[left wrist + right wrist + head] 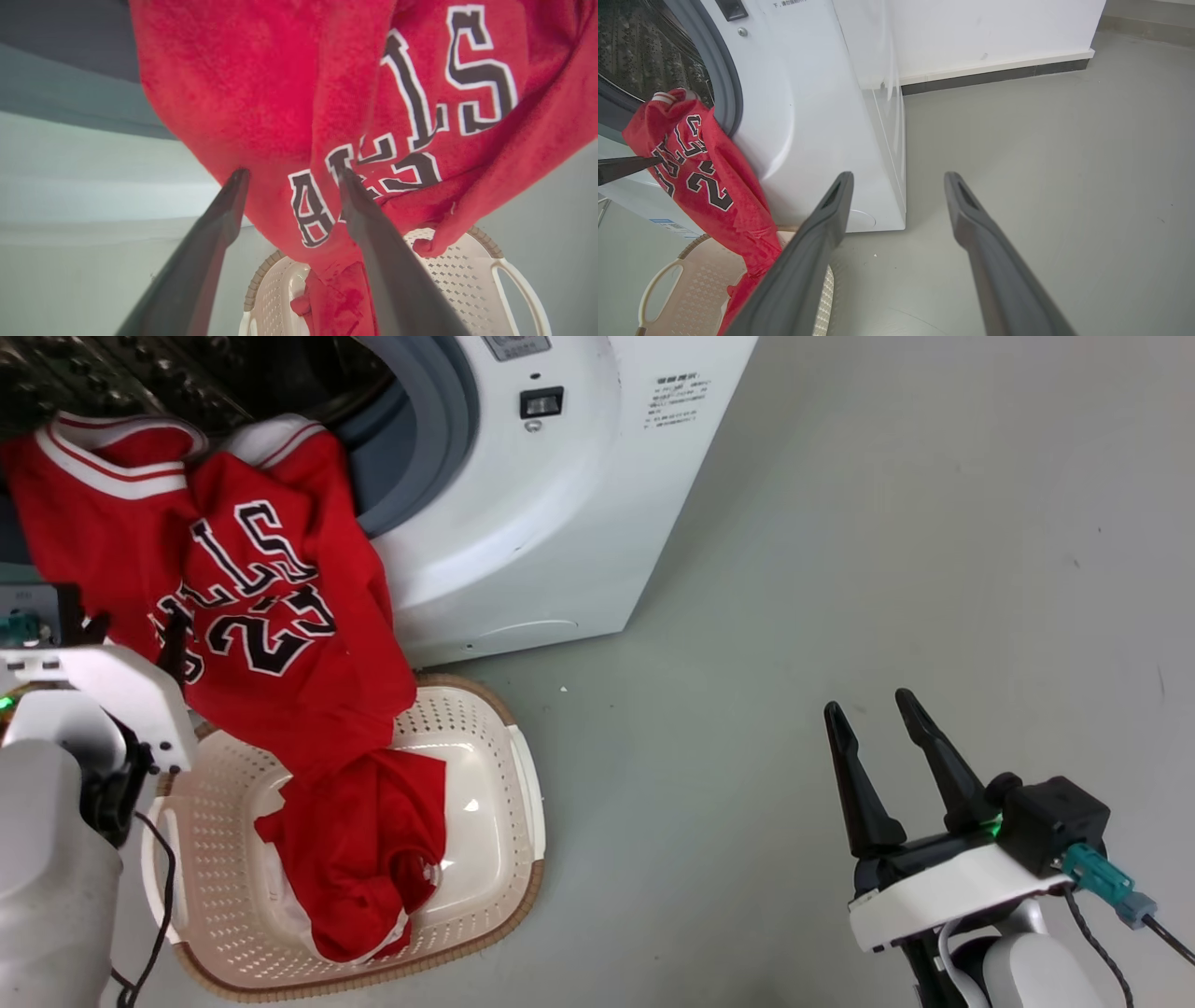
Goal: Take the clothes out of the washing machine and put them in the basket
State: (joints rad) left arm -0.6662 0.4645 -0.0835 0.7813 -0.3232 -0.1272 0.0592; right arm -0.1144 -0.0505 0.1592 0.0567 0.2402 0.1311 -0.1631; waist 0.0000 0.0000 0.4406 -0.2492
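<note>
Grey floor (840, 569) surrounds the washing machine (560, 523), its stickers too small to read. Before its porthole your left gripper (292, 173), fingers spread, is at the jersey (252, 597) reading "LLS" and "23", which drapes into the basket (518, 784) below. Right of the machine, your right gripper (867, 700) hangs wide.

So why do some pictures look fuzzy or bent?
Head view: sharp, with white glare on the basket's bottom. Left wrist view: the jersey and the left gripper's fingers sit very near the lens and look soft. Right wrist view: the wide lens makes the washing machine lean and stretch.
</note>
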